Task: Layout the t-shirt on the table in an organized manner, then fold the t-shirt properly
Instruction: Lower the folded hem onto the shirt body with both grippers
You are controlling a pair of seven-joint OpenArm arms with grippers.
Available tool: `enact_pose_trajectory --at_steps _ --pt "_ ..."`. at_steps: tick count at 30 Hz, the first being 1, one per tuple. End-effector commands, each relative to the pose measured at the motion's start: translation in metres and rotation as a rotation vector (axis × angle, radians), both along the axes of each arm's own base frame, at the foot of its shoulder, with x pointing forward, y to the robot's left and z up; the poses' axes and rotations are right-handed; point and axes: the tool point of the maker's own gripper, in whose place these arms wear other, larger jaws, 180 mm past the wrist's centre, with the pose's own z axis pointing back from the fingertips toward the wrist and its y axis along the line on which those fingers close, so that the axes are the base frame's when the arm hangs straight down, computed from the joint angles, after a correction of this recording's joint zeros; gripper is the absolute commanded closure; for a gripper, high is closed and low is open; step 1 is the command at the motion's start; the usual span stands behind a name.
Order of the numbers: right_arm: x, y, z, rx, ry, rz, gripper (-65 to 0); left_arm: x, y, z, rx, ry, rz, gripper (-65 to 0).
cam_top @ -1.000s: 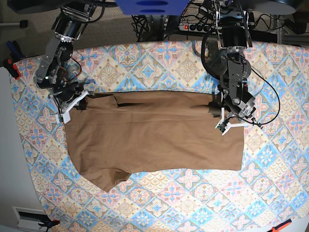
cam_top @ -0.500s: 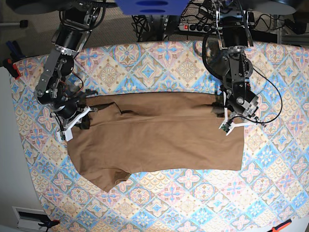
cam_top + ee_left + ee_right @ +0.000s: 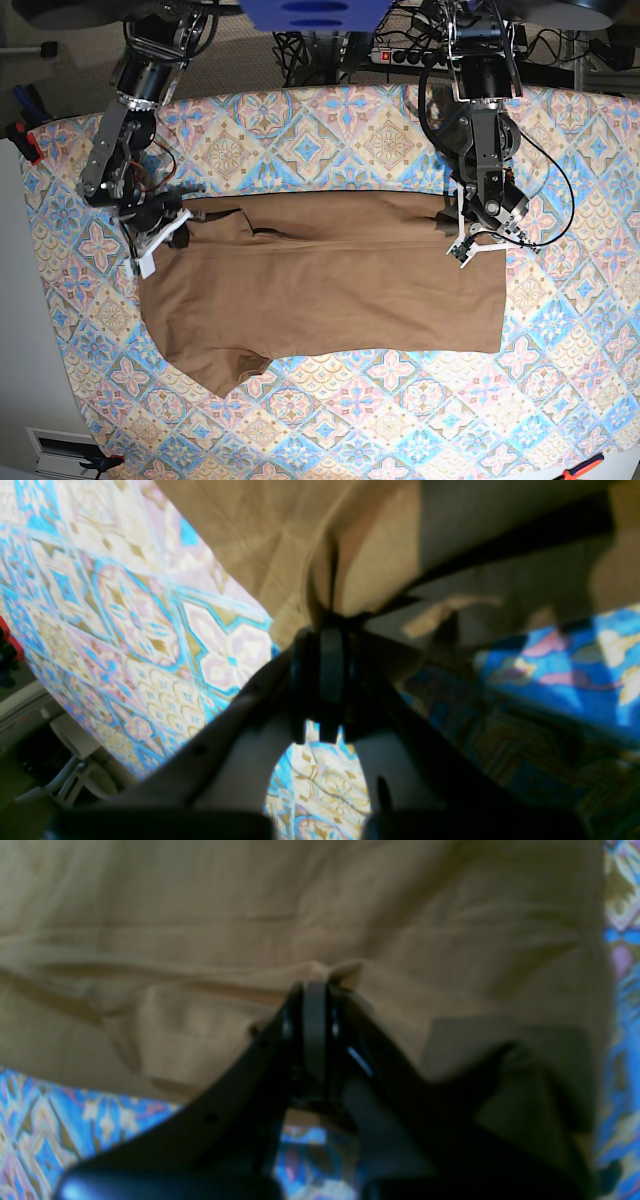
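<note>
- The table (image 3: 330, 120), spread with a pastel cloth of blue, pink and cream tiles, filled the overhead view, its pattern bare on every side of the garment.
- The t-shirt (image 3: 320, 290) lay across the middle of the table, tan and mostly flat, one sleeve jutting toward the near edge; its far edge had crept toward the middle over the last second and now showed a folded ridge.
- The left gripper (image 3: 470, 243) was clamped tight on a pinch of the shirt's far corner, the wrist view showing cloth bunched between closed jaws.
- The right gripper (image 3: 160, 238) was likewise closed on fabric at the opposite far corner, having drawn it inward.
- Judged from this, both arms were carrying the far edge over the body, an early fold; the near half remained untouched.
</note>
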Motion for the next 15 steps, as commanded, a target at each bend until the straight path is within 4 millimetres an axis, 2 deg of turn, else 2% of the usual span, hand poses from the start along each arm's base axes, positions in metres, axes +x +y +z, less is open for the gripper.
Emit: enact_pose_trajectory --at_steps 1,5,10,13,15 --pt "0.027 0.003 0.031 0.005 -0.115 0.016 0.0 0.010 0.006 0.013 0.018 -0.042 0.006 0.0" --pt "0.035 0.015 0.036 0.003 -0.132 0.053 0.0 0.022 0.006 0.027 0.023 -0.087 0.005 0.0" --pt "0.035 0.015 0.036 0.003 -0.133 0.051 0.0 0.029 0.003 0.054 0.041 -0.168 -0.008 0.0" --pt "0.035 0.015 0.036 0.004 -0.132 0.052 0.0 0.028 0.004 0.051 0.044 -0.157 -0.008 0.0" --pt "0.035 0.015 0.034 0.005 -0.127 0.052 0.0 0.026 0.004 0.041 0.036 -0.130 -0.010 0.0"
